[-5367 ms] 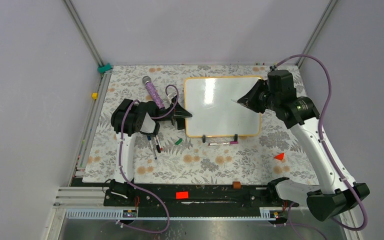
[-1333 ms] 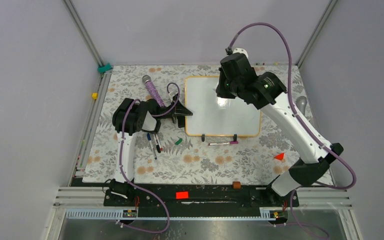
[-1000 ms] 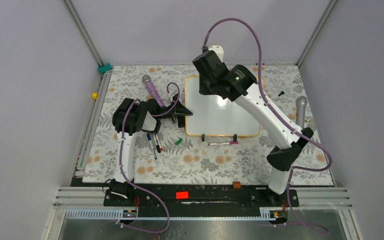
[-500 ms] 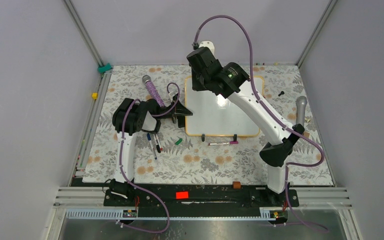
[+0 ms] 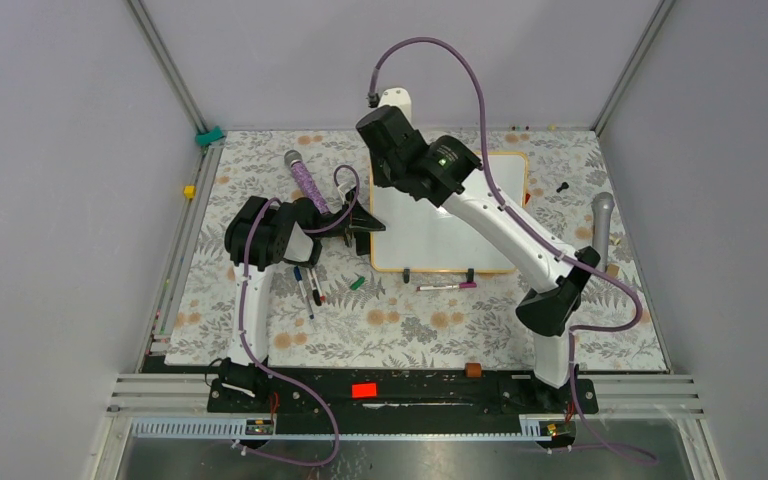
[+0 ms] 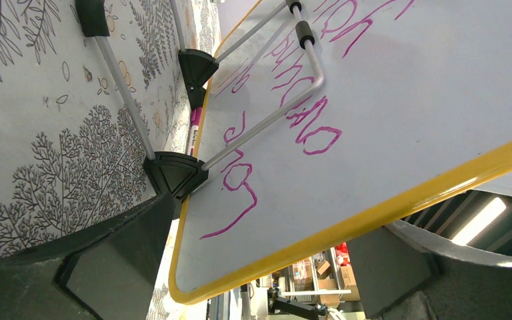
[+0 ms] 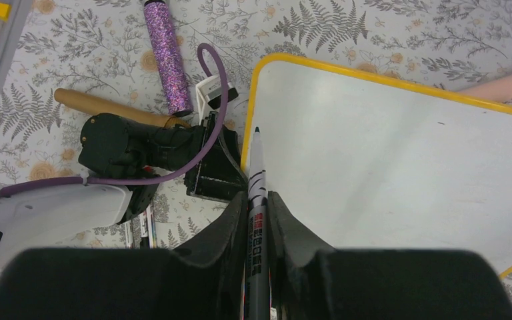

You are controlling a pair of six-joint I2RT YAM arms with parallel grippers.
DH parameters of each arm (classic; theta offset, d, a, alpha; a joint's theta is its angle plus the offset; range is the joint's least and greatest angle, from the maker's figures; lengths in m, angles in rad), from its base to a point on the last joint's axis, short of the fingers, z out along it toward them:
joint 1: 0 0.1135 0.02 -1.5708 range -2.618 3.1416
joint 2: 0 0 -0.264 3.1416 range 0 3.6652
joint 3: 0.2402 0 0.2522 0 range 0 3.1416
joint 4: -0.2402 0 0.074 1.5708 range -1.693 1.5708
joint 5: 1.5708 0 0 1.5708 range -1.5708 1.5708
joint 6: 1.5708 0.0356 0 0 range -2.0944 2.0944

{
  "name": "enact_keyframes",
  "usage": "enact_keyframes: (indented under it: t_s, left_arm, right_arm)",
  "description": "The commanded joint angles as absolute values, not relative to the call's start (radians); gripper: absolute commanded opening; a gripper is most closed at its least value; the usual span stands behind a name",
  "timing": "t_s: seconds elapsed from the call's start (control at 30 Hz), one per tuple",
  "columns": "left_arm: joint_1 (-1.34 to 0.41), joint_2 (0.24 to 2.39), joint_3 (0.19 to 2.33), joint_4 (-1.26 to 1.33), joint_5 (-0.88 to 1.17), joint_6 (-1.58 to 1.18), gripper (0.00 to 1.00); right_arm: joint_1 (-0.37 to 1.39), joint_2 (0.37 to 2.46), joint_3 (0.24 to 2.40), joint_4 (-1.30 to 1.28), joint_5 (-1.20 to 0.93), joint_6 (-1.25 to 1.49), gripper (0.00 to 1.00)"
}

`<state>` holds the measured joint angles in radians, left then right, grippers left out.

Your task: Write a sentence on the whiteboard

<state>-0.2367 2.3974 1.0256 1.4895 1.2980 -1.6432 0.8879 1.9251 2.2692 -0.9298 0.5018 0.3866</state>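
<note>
The whiteboard (image 5: 450,235) lies tilted on its black feet mid-table, with a yellow-orange frame. Its top face (image 7: 407,167) looks blank white, and no sentence is in view there. My right gripper (image 7: 257,199) is shut on a grey marker (image 7: 256,167). The marker's dark tip points at the board's left edge near the upper-left corner. The right arm (image 5: 430,165) reaches over that corner. My left gripper (image 5: 364,222) is open, its jaws standing either side of the board's left edge. In the left wrist view, the board's underside (image 6: 407,100) carries magenta writing (image 6: 307,127).
A purple glitter microphone (image 5: 305,180) and a wooden stick (image 7: 100,107) lie left of the board. Loose markers (image 5: 307,285) and a green cap (image 5: 358,283) sit by the left arm. A magenta marker (image 5: 447,286) lies before the board. A grey microphone (image 5: 601,215) is at right.
The right arm has swung left across the board, from its right side to its upper-left corner, carrying the marker. The left arm and the board have not moved.
</note>
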Motion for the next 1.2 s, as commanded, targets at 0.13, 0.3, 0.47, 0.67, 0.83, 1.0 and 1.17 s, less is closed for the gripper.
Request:
enact_keyframes:
  t_s: [0.13, 0.3, 0.47, 0.67, 0.83, 1.0, 1.17]
  left_arm:
    - [-0.238, 2.474, 1.005, 1.422, 1.279, -1.522, 0.99]
    - [-0.238, 2.474, 1.005, 1.422, 1.279, -1.523, 0.99]
    - [-0.238, 2.474, 1.004, 1.422, 1.281, -1.524, 0.99]
    - [-0.238, 2.474, 1.003, 1.423, 1.282, -1.526, 0.99]
    - [-0.237, 2.474, 1.001, 1.423, 1.282, -1.527, 0.99]
    - [-0.238, 2.473, 1.0, 1.425, 1.279, -1.529, 0.99]
    - [-0.238, 2.473, 0.998, 1.426, 1.278, -1.529, 0.99]
  right_arm:
    - [0.915, 1.983, 2.311, -0.9, 0.586, 0.326, 0.0]
    - [0.914, 2.006, 2.319, -0.899, 0.595, 0.322, 0.0]
    - [0.906, 2.039, 2.357, -0.922, 0.597, 0.352, 0.0]
    - [0.89, 2.08, 2.416, -0.958, 0.592, 0.375, 0.0]
    - [0.887, 2.087, 2.408, -0.962, 0.608, 0.377, 0.0]
    - [0.882, 2.095, 2.397, -0.962, 0.619, 0.38, 0.0]
    - [0.878, 2.106, 2.4, -0.961, 0.612, 0.379, 0.0]
